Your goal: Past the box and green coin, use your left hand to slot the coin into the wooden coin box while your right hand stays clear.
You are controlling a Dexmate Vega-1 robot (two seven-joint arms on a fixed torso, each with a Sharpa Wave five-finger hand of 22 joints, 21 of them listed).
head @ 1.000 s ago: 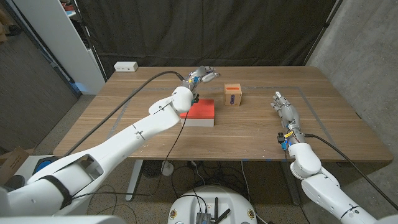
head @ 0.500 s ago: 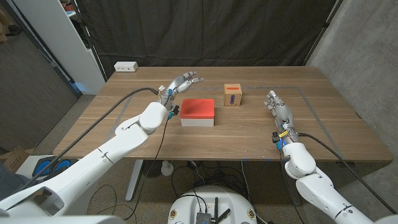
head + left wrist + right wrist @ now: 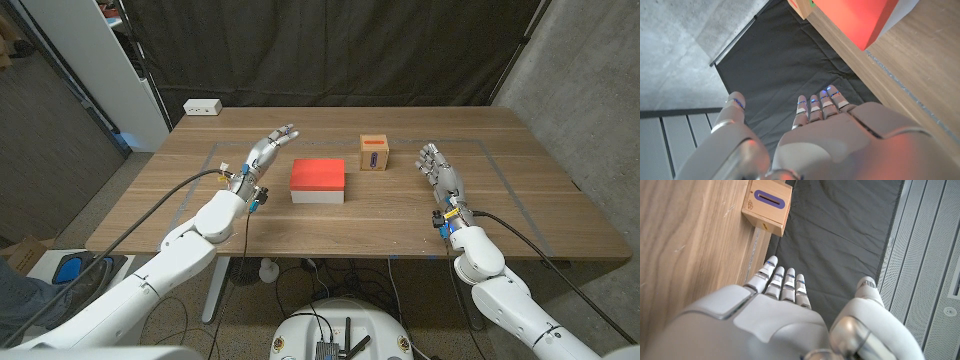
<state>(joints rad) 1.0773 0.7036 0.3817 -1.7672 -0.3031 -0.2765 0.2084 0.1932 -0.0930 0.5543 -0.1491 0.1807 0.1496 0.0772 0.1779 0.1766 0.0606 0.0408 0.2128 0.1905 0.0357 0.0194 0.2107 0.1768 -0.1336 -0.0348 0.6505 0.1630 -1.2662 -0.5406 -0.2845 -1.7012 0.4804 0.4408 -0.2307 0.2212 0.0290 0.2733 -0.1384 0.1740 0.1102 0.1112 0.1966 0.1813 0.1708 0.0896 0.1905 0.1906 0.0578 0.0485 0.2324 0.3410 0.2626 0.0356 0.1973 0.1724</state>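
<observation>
The wooden coin box [image 3: 375,153], with a purple slot label on its front, stands at the table's middle back, also seen in the right wrist view [image 3: 766,206]. A red-topped box [image 3: 318,180] lies to its left and nearer me. My left hand [image 3: 265,152] hovers left of the red box [image 3: 860,17], fingers stretched out and apart, holding nothing. My right hand [image 3: 438,170] stands open to the right of the coin box, fingers straight, apart from it. A small green sliver [image 3: 812,2] shows past the red box; I cannot tell whether it is the coin.
A white power strip [image 3: 203,106] lies at the table's far left corner. Faint tape lines mark the wooden table [image 3: 400,215]. A black curtain hangs behind the table, and a cable runs along each arm.
My left hand has drawn back from behind the red box to its left side, nearer me, with fingers now spread. My right hand has shifted slightly forward and inward.
</observation>
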